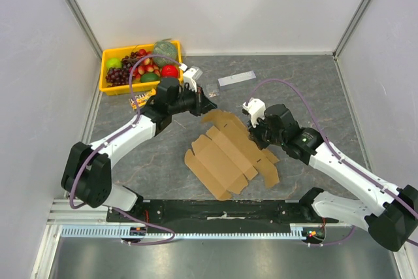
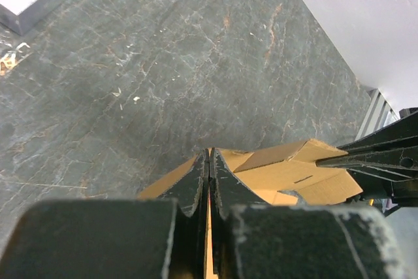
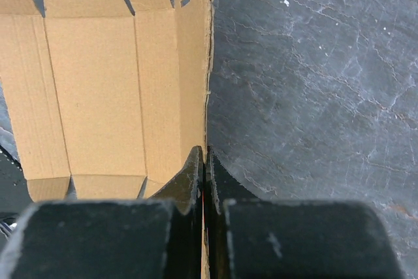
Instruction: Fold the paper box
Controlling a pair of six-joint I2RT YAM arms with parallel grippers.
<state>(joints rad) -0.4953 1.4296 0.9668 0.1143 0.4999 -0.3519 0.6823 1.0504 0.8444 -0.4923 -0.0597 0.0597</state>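
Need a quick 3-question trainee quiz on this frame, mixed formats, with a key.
1. True or false: the flat brown die-cut cardboard sheet is already folded into a closed box.
2. What is the right gripper shut on? A) an edge of the cardboard sheet B) a piece of fruit C) nothing
3. Fill in: seen from the arms' bases, the yellow plastic fruit tray sits at the far ___ corner of the grey stone-pattern table.

Key: 1 false; 2 A; 3 left.
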